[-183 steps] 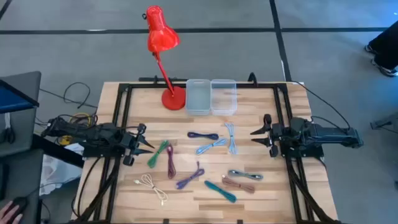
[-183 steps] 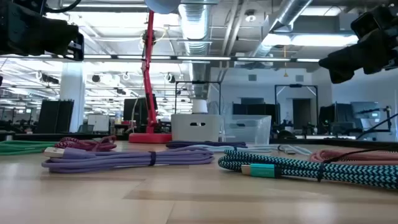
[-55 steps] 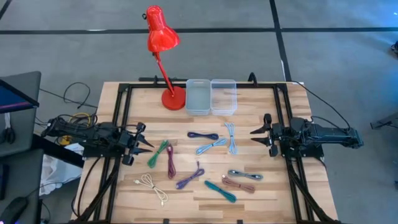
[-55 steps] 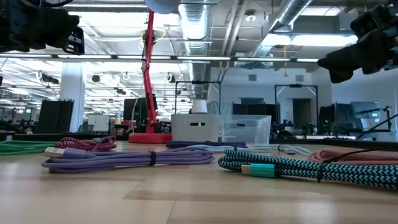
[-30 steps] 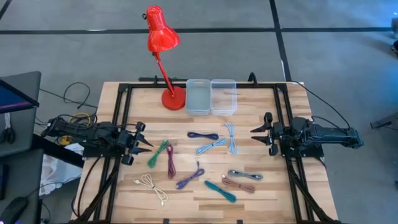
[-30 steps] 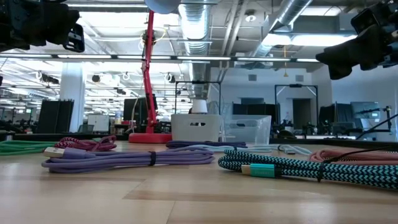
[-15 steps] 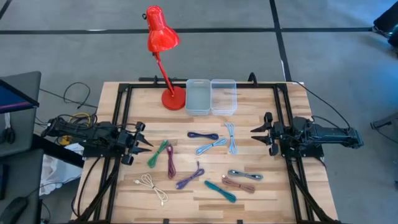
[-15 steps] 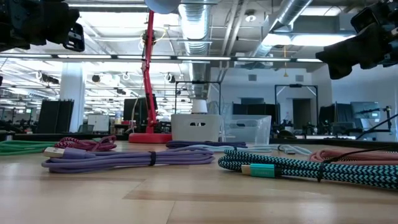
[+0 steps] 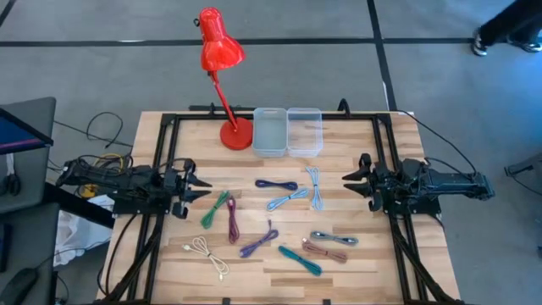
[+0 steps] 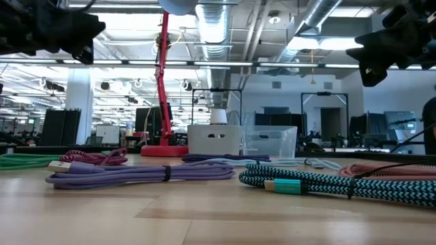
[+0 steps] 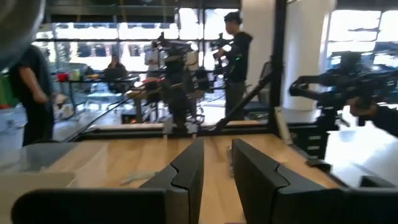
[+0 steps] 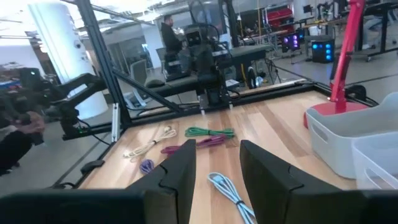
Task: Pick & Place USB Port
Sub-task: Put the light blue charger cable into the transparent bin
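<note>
Since the previous frame the left gripper [image 9: 199, 190] has rotated slightly; the cables [image 9: 273, 213] have not shifted. We find both it and the right gripper [image 9: 349, 185] parted and empty, at opposite table [image 9: 356, 271] edges. The overhead shows cables spread mid-table, near the bins [image 9: 287, 130]; wrist views add bystanders.

Grey floor [image 9: 440, 76], exposed ceiling ducts [image 10: 214, 27], desks beyond, apparently office.

One camera hangs above looking straight down on the table [image 9: 271, 263], another sits at tabletop level peering across the cables into the room, both catching the red lamp [image 9: 222, 51], while each wrist camera faces inward across the table.
</note>
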